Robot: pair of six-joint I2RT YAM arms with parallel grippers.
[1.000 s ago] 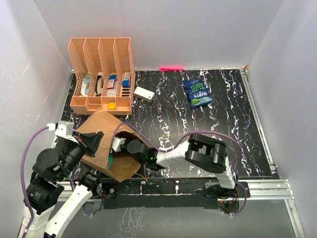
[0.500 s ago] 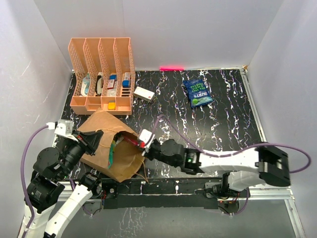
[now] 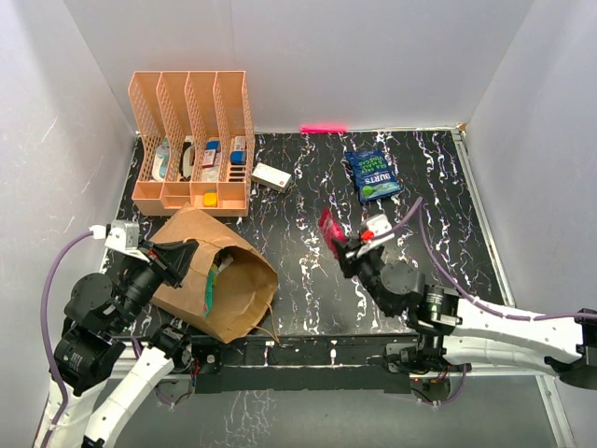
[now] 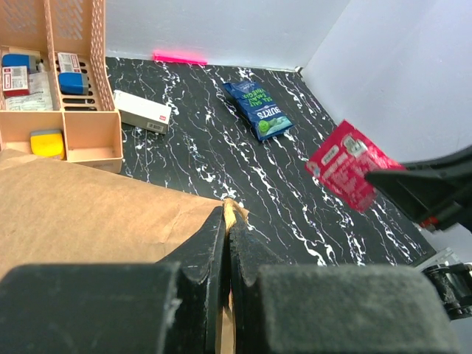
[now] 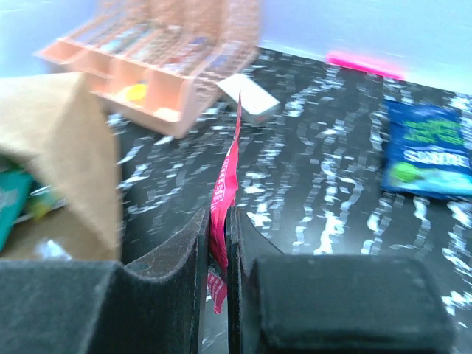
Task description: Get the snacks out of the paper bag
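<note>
The brown paper bag (image 3: 233, 289) lies on its side at the near left, with its mouth facing right. A teal snack packet (image 3: 212, 283) shows inside the mouth. My left gripper (image 3: 189, 252) is shut on the bag's upper rim, and the wrist view shows a fold of brown paper (image 4: 230, 214) pinched between its tips (image 4: 227, 221). My right gripper (image 3: 342, 247) is shut on a small pink-red packet (image 3: 328, 227), holding it upright above the table's middle, well clear of the bag. The packet's edge (image 5: 226, 177) stands between the jaws. A dark blue chip bag (image 3: 373, 175) lies flat at the back right.
An orange mesh rack (image 3: 191, 140) with small boxes stands at the back left, just behind the bag. A small white box (image 3: 270, 175) lies to its right. White walls close in the table on three sides.
My right gripper came out of the bag's mouth with the pink-red packet and swung right to the table's middle. The left gripper kept its hold on the rim.
</note>
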